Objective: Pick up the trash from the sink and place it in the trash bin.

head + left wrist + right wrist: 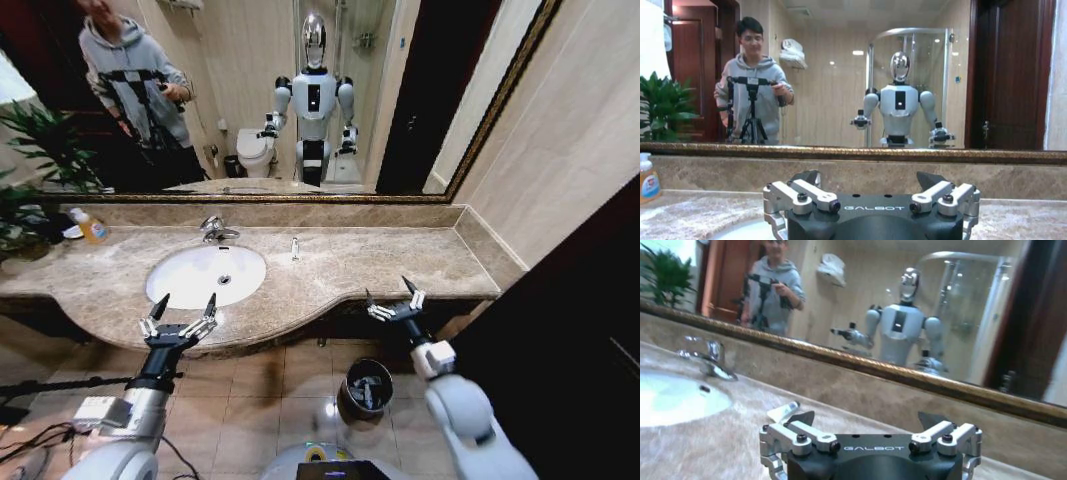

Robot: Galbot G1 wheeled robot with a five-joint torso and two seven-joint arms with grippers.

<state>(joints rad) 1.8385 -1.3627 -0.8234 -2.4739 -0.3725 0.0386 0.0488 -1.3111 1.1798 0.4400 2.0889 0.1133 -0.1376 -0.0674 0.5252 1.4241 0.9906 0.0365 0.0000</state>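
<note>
Remaining: white tube (295, 247), long axis near-far, on table far-left of right end effector (396, 299).
Fingers: both end effectors apart; left end effector (184, 313) near sink (180, 290).

One white oval sink (190, 283) with one chrome faucet (214, 230) is set in one marble tabletop (400, 262). One small white tube (295, 247) lies on the tabletop. One orange soap bottle (92, 228) stands near the mirror. One dark trash bin (345, 392) stands on the floor, holding a few small items too small to count. Two grippers: one left gripper (183, 306) and one right gripper (389, 295), both with fingers spread.
</note>
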